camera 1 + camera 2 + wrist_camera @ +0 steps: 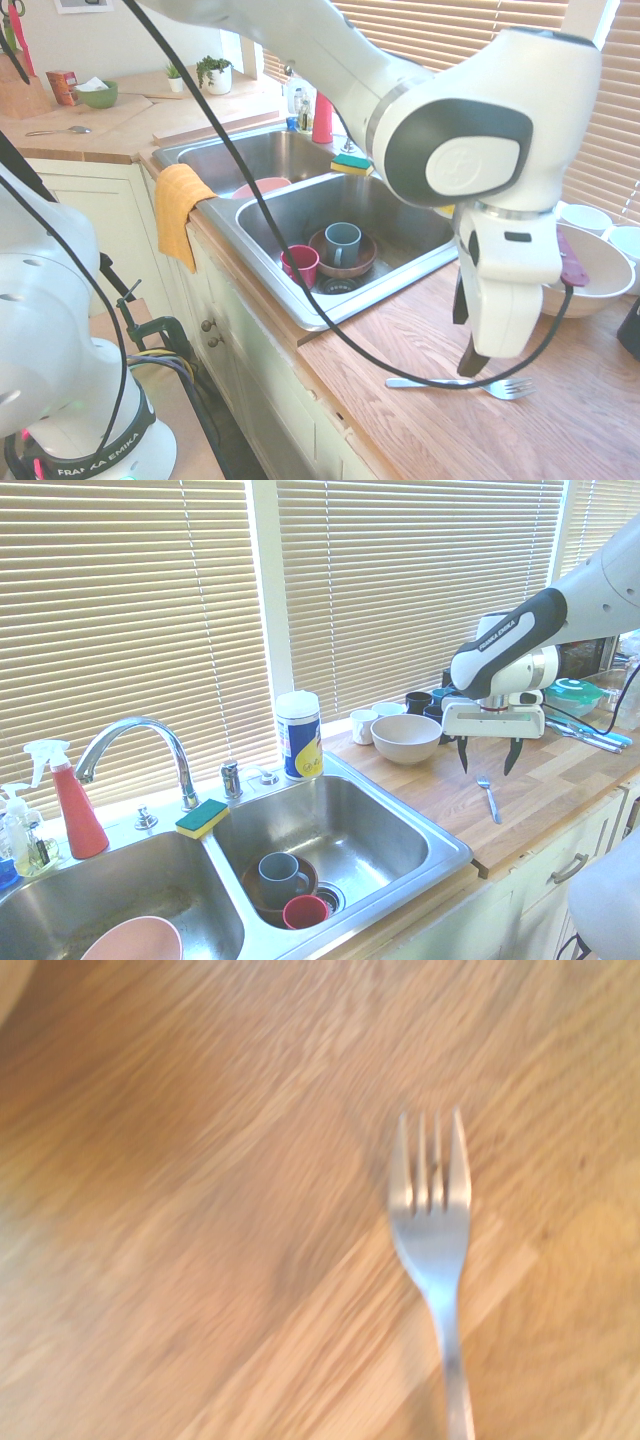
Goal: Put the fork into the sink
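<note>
Fork [489,797] lies flat on the wooden countertop [560,790], right of the sink [340,840], tines toward the white bowl [406,737], handle toward the counter edge. My gripper [489,756] hangs above, fingers apart. Only my wrist view resolves four tines [430,1175].

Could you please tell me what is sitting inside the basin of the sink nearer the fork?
In that basin of the sink, a grey mug stands in a brown bowl, with a red cup beside them. The dishes partly hide the drain, and whatever lies under the bowl cannot be seen.
</note>
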